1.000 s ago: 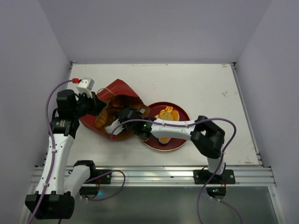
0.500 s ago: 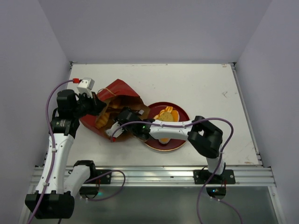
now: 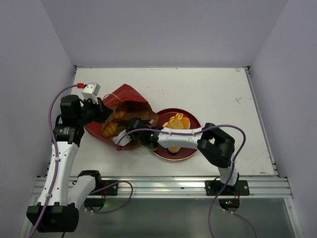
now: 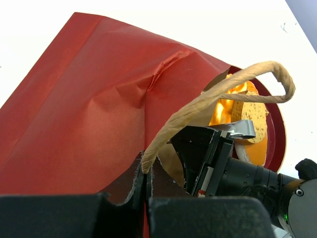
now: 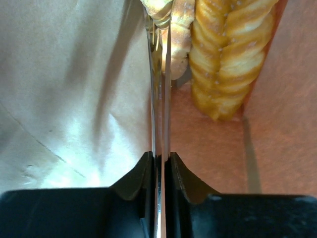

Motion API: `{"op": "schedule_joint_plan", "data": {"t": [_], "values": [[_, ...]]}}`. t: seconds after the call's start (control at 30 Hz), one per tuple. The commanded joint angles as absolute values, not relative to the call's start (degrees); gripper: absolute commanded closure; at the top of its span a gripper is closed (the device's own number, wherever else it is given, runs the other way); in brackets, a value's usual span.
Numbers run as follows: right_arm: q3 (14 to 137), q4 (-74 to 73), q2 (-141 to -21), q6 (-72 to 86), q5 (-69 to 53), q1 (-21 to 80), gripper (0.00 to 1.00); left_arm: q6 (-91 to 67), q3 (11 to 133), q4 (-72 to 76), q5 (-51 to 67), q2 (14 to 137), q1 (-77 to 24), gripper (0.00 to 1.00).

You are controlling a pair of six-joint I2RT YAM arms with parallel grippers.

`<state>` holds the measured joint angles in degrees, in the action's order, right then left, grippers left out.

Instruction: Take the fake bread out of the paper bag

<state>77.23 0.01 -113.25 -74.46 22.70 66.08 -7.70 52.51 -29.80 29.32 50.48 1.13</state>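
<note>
The dark-red paper bag (image 3: 124,97) lies on its side at the left, mouth toward the plate. My left gripper (image 3: 101,111) is shut on its tan cord handle (image 4: 223,91) at the bag's edge (image 4: 99,99) and holds the mouth open. My right gripper (image 3: 126,133) is inside the bag, jaws shut on metal tongs, with their tips (image 5: 159,22) against the end of a golden bread (image 5: 181,39). A twisted bread stick (image 5: 233,54) lies just to its right on the brown kraft lining. Orange bread (image 3: 111,126) shows in the bag's mouth.
A round dark-red plate (image 3: 190,148) sits right of the bag with bread pieces (image 3: 176,121) on it; it also shows in the left wrist view (image 4: 278,134). The right forearm crosses over the plate. White walls close in the table on three sides.
My right gripper has moved slightly lower and closed its jaws. The left gripper and the bag have stayed put.
</note>
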Motion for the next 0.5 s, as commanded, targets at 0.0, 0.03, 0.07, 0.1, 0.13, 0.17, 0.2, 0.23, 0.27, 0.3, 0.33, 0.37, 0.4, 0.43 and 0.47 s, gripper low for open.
{"op": "schedule_joint_plan", "data": {"t": [0.0, 0.03, 0.07, 0.1, 0.13, 0.17, 0.2, 0.23, 0.27, 0.3, 0.33, 0.37, 0.4, 0.43, 0.47], "values": [[79.19, -3.51, -109.34, -69.53, 20.39, 65.22, 0.98, -6.77, 54.76, -30.06, 29.36, 49.66, 1.58, 1.0], [78.93, -4.12, -108.55, -68.65, 20.04, 64.95, 1.0, -6.68, 54.58, -30.06, 29.18, 49.57, 1.58, 1.0], [78.58, -4.74, -106.89, -67.42, 19.95, 64.34, 1.0, -6.68, 54.41, -29.97, 29.18, 49.31, 1.58, 1.0], [77.7, -4.92, -105.92, -66.98, 19.69, 64.16, 1.0, -6.68, 54.06, -29.71, 29.35, 49.31, 1.58, 1.0], [77.35, -5.27, -105.13, -66.54, 19.51, 63.99, 1.0, -6.85, 53.88, -29.53, 29.53, 49.22, 1.58, 1.0], [76.82, -5.71, -104.33, -65.75, 19.51, 63.72, 1.0, -6.94, 53.79, -29.44, 29.62, 49.31, 1.58, 1.0], [75.95, -5.97, -102.85, -65.48, 19.51, 63.72, 1.0, -7.03, 53.7, -29.27, 29.71, 49.31, 1.58, 1.0], [75.5, -6.24, -102.22, -65.04, 19.51, 63.63, 1.0, -7.21, 53.7, -29.09, 29.71, 49.31, 1.58, 1.0], [75.06, -6.85, -101.61, -64.26, 19.42, 63.63, 1.0, -7.21, 53.7, -29.0, 29.71, 49.31, 1.58, 1.0], [74.19, -7.12, -100.3, -63.99, 19.34, 63.63, 1.0, -7.29, 53.7, -28.92, 29.71, 49.31, 1.58, 1.0], [73.83, -7.29, -99.85, -63.64, 19.42, 63.63, 1.0, -7.21, 53.7, -28.83, 29.71, 49.31, 1.58, 1.0], [73.31, -7.47, -99.23, -63.37, 19.51, 63.55, 1.0, -7.21, 53.7, -28.92, 29.71, 49.31, 1.58, 1.0], [72.34, -7.38, -98.1, -63.2, 19.86, 63.46, 1.0, -7.12, 53.7, -29.09, 29.62, 49.22, 1.5, 1.0], [71.9, -7.38, -97.39, -63.02, 20.04, 63.37, 1.0, -7.03, 53.61, -29.18, 29.62, 49.22, 1.58, 1.0], [71.11, -7.73, -96.77, -62.41, 20.04, 63.28, 1.0, -7.03, 53.7, -29.18, 29.53, 49.04, 1.58, 1.0]]}}
